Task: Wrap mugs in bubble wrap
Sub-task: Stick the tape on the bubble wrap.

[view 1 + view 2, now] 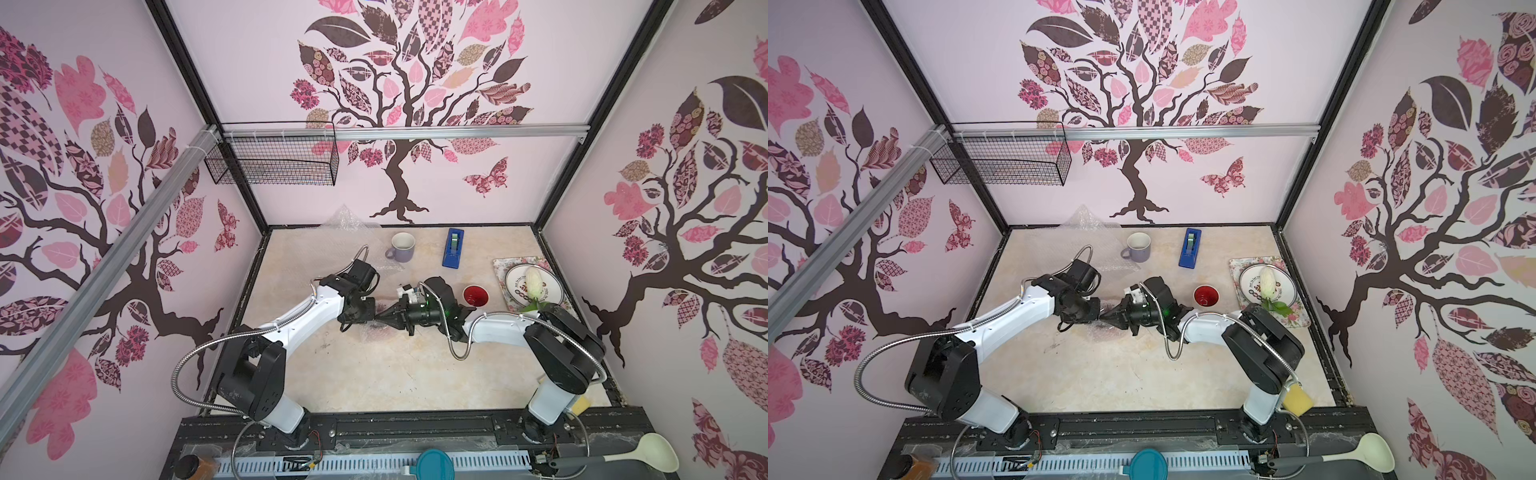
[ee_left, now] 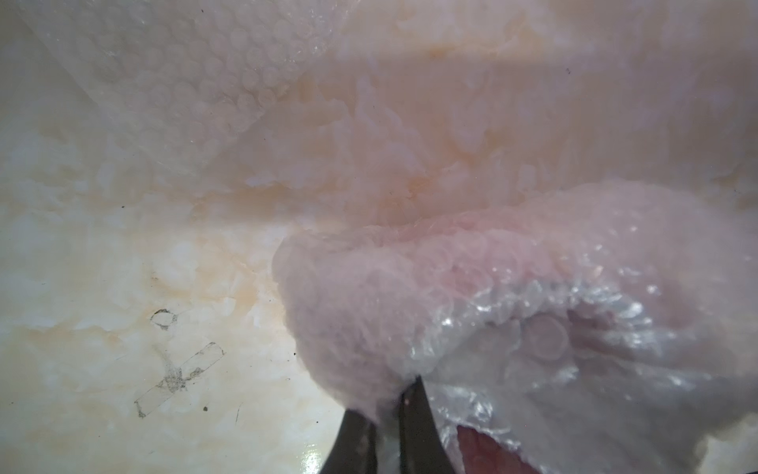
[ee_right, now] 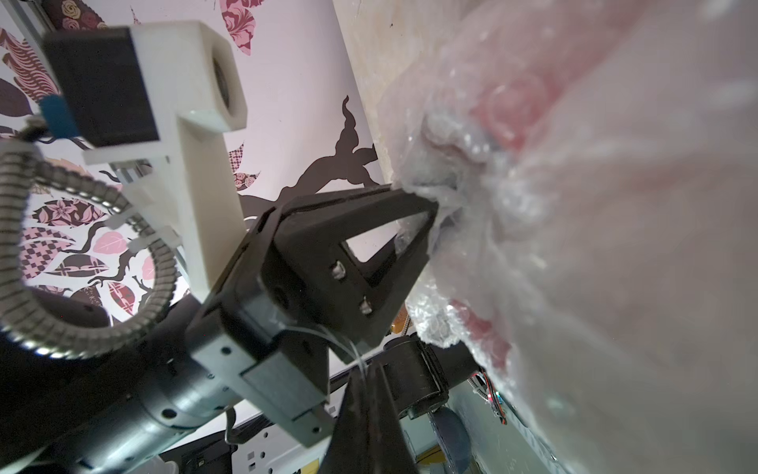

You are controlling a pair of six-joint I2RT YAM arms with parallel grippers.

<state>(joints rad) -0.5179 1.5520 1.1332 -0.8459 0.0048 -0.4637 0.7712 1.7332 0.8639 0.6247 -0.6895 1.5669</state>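
At mid-table lies a red mug (image 2: 488, 451) bundled in bubble wrap (image 2: 512, 312). Red shows through the wrap (image 3: 508, 111) in the right wrist view. My left gripper (image 2: 389, 406) is shut on a gathered fold of that wrap, seen from the side as the left gripper (image 3: 426, 213). My right gripper (image 3: 365, 394) is shut, tip close to the left one above the bundle (image 1: 376, 330); a thin clear strand trails from it. The lavender mug (image 1: 402, 247) stands upright at the back. The white mug with red inside (image 1: 475, 296) stands to the right. Spare bubble wrap sheets (image 1: 349, 224) lie back left.
A blue tape dispenser (image 1: 454, 248) stands at the back centre. A floral tray (image 1: 500, 266) with a plate sits at the right edge. A wire basket (image 1: 274, 162) hangs on the back wall. A yellow sponge (image 1: 1298, 399), a ladle (image 1: 648, 455) and a teal lid (image 1: 432, 465) are along the front.
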